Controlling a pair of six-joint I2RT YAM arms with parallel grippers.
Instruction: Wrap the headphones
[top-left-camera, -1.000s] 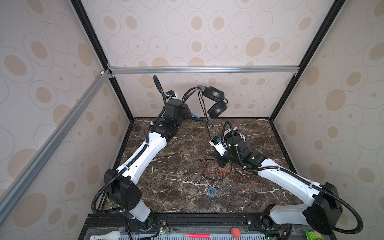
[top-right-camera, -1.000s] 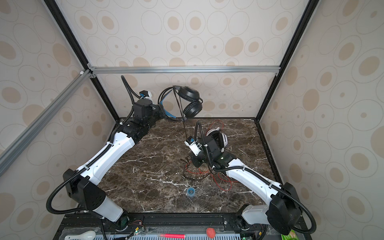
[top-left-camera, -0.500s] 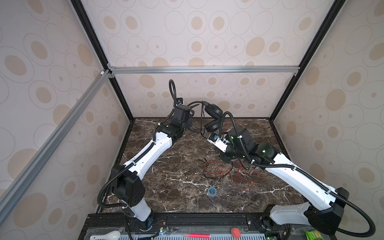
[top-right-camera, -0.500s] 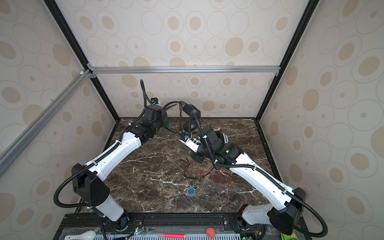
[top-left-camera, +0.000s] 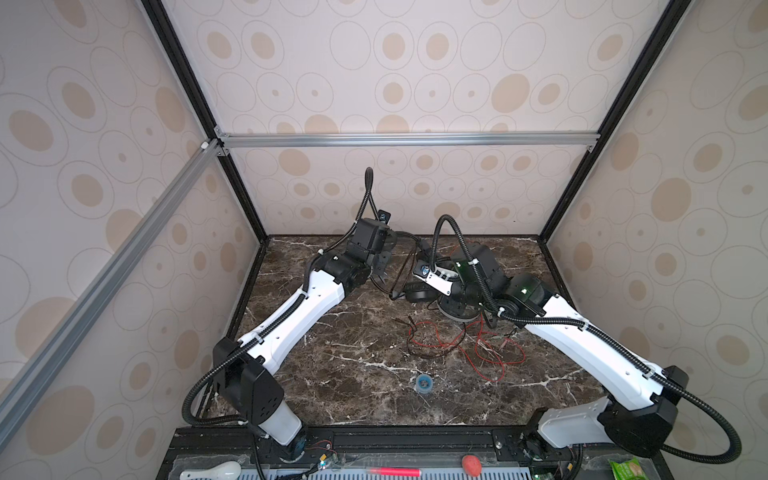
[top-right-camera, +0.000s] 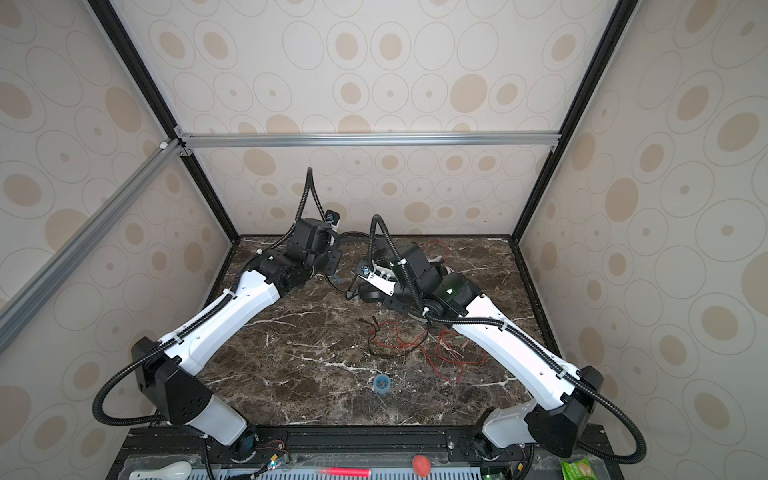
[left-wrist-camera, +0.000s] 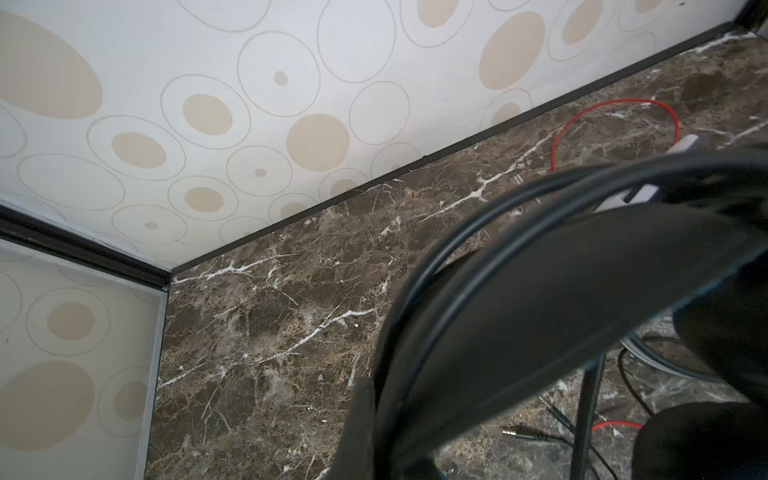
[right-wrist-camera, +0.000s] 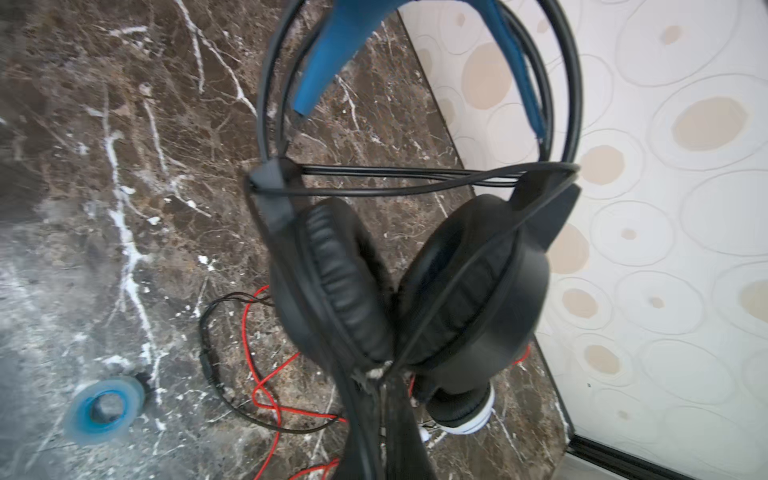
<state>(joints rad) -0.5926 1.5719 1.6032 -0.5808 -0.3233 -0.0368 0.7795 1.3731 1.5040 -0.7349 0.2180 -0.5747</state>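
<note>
**Black pair mid-wrap, white pair waiting**

Clamping the black headphones by the headband with the left gripper, jaws pressed together on the band. Judging this as the fixed anchor, stopping the frame from spinning while cord is being laid. Hanging the pair low over the back of the table, ear cups down and folded toward each other, blue inner band uppermost. Not telling from these views whether the cups are touching the marble.

Pinching the black cord with the right gripper, jaws closed down on it just below the cups. Running the cord from that pinch up over one cup's back, then across between the two yokes, several strands side by side there. Probably holding tension so the loops are not slipping off.

Leaving the white headphones flat on the table just beside the hanging cups, under the right arm in both top views. Leaving the red cord sprawling loose toward the front, unwrapped. Ignoring the blue tape roll lying apart nearer the front edge.

Estimating: partway through the first pair, second pair not started. Watching the slack black tail on the marble, lying among the red loops and risking dragging red cord along on the next turn. Needing the next pass taut and routed clear of the cups.
</note>
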